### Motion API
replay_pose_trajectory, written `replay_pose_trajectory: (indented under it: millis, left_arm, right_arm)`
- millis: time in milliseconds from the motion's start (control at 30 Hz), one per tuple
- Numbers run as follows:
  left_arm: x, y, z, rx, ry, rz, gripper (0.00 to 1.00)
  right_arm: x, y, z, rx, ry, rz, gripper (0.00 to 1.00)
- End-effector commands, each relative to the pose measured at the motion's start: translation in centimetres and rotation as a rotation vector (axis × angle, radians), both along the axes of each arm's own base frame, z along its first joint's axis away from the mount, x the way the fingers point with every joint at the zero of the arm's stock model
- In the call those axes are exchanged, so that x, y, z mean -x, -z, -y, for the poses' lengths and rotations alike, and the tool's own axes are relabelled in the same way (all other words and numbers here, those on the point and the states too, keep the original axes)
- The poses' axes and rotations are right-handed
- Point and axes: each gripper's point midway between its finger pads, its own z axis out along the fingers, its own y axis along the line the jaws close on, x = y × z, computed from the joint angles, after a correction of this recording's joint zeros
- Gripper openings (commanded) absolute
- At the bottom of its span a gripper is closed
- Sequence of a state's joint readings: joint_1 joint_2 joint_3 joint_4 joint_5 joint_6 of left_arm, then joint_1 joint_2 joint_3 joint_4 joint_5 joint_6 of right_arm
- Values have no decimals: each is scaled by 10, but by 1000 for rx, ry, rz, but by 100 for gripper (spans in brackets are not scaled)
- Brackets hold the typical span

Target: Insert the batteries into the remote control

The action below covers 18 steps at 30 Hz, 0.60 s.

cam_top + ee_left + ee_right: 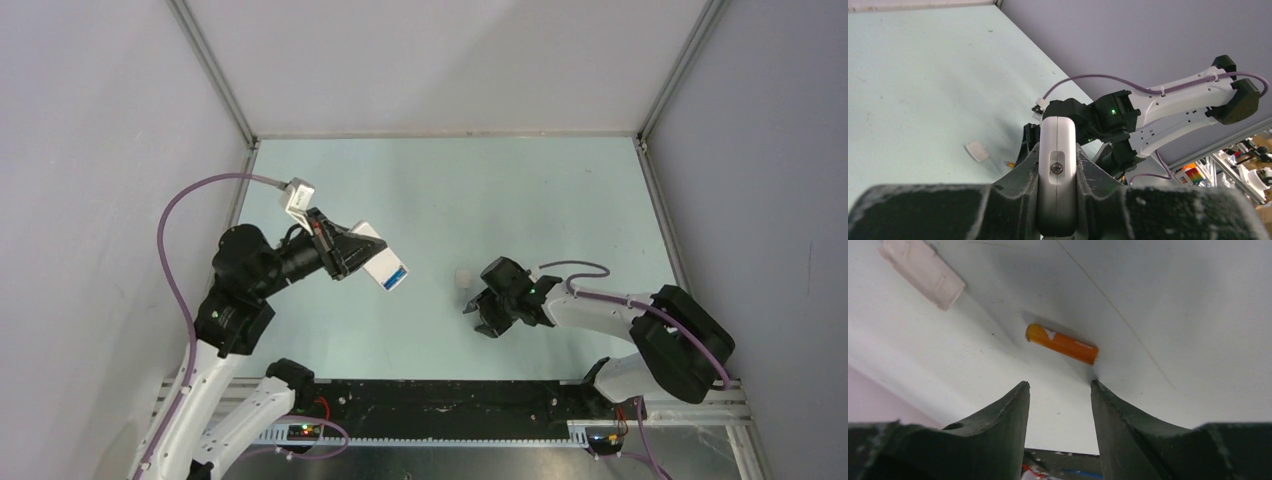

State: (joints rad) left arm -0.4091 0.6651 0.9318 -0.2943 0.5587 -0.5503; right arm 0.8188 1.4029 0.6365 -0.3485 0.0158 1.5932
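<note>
My left gripper [356, 250] is shut on the white remote control [385, 262] and holds it above the table. A blue patch [397, 277] shows at the remote's free end; I cannot tell if it is the blue battery. In the left wrist view the remote [1058, 145] stands edge-on between the fingers [1103, 180]. The orange battery [1062, 344] lies on the table just ahead of my right gripper [1060, 386], which is open, empty and low over the table. The same battery shows as a tiny speck in the left wrist view [1009, 163]. In the top view the right gripper [485, 318] hides it.
A small white flat piece [463, 279], like a battery cover, lies on the table between the two grippers; it also shows in the right wrist view [923, 271] and the left wrist view [977, 150]. Grey walls enclose the pale green table [450, 190].
</note>
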Motion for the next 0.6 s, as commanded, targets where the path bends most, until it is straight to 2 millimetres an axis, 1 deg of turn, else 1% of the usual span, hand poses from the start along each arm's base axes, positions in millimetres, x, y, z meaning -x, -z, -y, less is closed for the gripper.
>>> replay_pose_trajectory:
  millis: [0, 67, 100, 300, 400, 500, 567]
  left_arm:
    - [-9, -4, -1, 26, -33, 0, 0]
    - [-10, -4, -1, 23, -34, 5, 0]
    - [-10, -4, -1, 22, -35, 5, 0]
    - [-15, -1, 1, 10, -33, -5, 0]
    - [-17, 0, 2, 7, -32, -12, 0]
    - [-18, 1, 2, 4, -34, -11, 0]
    - [-18, 0, 2, 3, -34, -9, 0]
  right_arm:
    - [-15, -11, -16, -151, 188, -22, 54]
    - [-18, -13, -14, -158, 210, -25, 54]
    - [-22, -13, -10, -144, 233, -14, 55]
    - [-26, -12, 10, -107, 329, -3, 55]
    - [-32, -16, 23, -85, 386, 25, 53]
    - [-33, -17, 32, -73, 434, 22, 50]
    - [-30, -15, 38, -57, 471, 2, 47]
